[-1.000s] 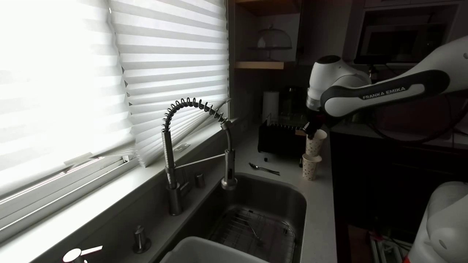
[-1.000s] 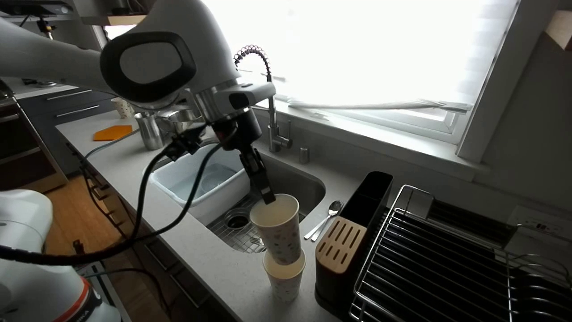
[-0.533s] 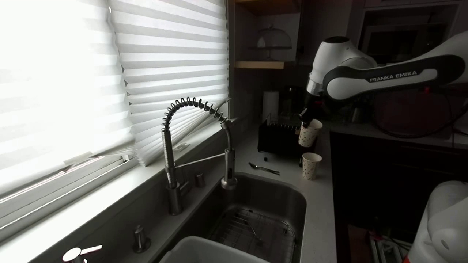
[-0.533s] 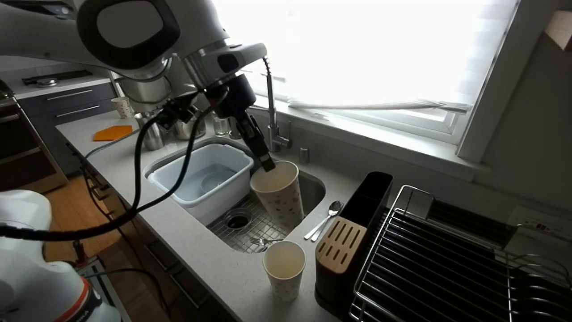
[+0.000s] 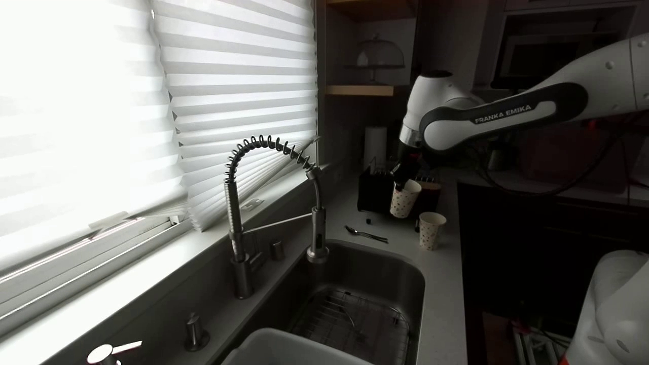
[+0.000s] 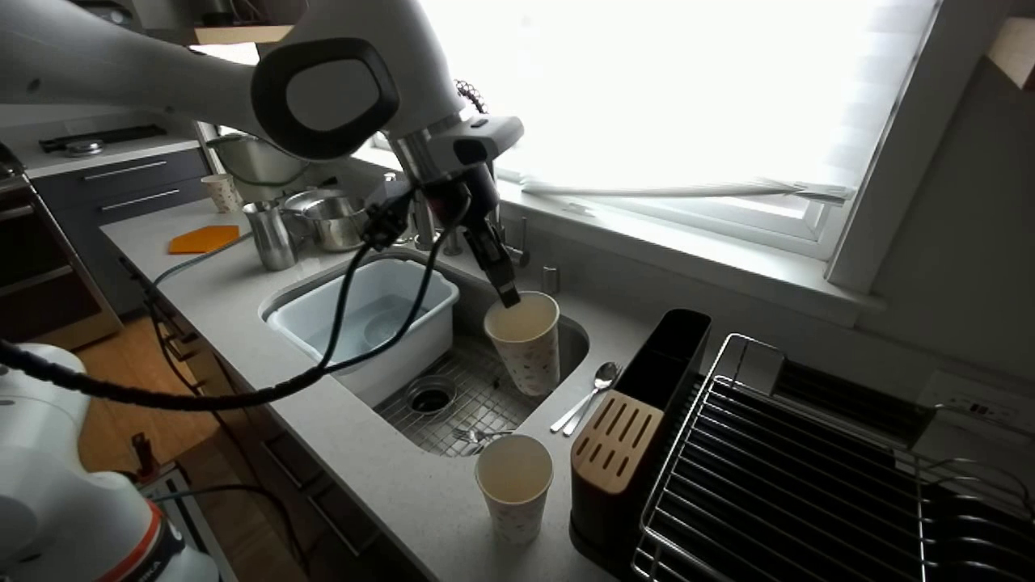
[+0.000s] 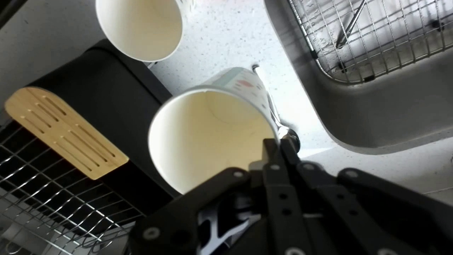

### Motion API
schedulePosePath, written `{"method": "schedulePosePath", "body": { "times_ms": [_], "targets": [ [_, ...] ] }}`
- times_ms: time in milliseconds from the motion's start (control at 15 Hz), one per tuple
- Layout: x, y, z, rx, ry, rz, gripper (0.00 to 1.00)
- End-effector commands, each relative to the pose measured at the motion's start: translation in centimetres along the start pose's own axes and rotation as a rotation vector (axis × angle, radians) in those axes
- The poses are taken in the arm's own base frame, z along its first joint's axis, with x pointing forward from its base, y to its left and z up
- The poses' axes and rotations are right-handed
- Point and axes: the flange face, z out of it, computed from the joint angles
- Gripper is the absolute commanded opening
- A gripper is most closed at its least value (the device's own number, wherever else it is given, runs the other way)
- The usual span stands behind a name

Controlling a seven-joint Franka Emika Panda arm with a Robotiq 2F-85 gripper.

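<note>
Hanging in the air, a speckled paper cup (image 6: 530, 356) is being gripped at its rim by the gripper (image 7: 279, 144), its mouth facing up and its body slightly tilted. The fingers (image 7: 271, 156) are being clamped together on the thin paper wall, one inside the mouth and one outside. This cup is being held near the end of the sink (image 5: 375, 262), clear of the counter (image 6: 404, 489). A second paper cup (image 6: 515, 493) is being borne upright by the counter, and a gap is being shown between the two cups in both exterior views.

Just to the right of the standing cup in an exterior view, a black utensil holder (image 6: 659, 376) is being topped at its near end by a slotted wooden lid (image 6: 617, 443). A wire dish rack (image 6: 808, 477) is being seen further right, beside the holder. Between the holder and the sink, a spoon (image 6: 605, 375) and another utensil (image 6: 576, 422) are being supported side by side on the counter.

Within the sink, a wire grid (image 6: 477, 396) and a fork (image 6: 475, 437) are being seen, while a pale tub (image 6: 404, 356) is being held toward the far left. Light is being let through a pleated blind (image 5: 238, 71) beside a spring faucet (image 5: 243, 276). At the far left, a metal pitcher (image 6: 273, 234), a pot (image 6: 335, 222), an orange mat (image 6: 206, 240) and a third paper cup (image 6: 221, 192) are being seen on the counter.
</note>
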Motion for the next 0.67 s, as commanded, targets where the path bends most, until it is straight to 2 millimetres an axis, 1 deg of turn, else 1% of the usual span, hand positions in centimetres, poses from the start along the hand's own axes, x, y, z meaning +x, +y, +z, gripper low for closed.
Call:
{"method": "schedulePosePath", "body": {
  "times_ms": [0, 133, 333, 533, 600],
  "targets": [
    [1.5, -1.8, 4.1, 0.028, -0.018, -0.02, 0.01],
    [1.9, -2.5, 6.2, 0.029, -0.037, -0.024, 0.01],
    [1.9, -3.3, 8.9, 0.025, -0.073, -0.04, 0.01],
    [1.6, -3.4, 11.1, 0.016, -0.1, -0.046, 0.01],
    [1.5, -3.3, 11.6, 0.016, -0.109, -0.045, 0.01]
  ]
}}
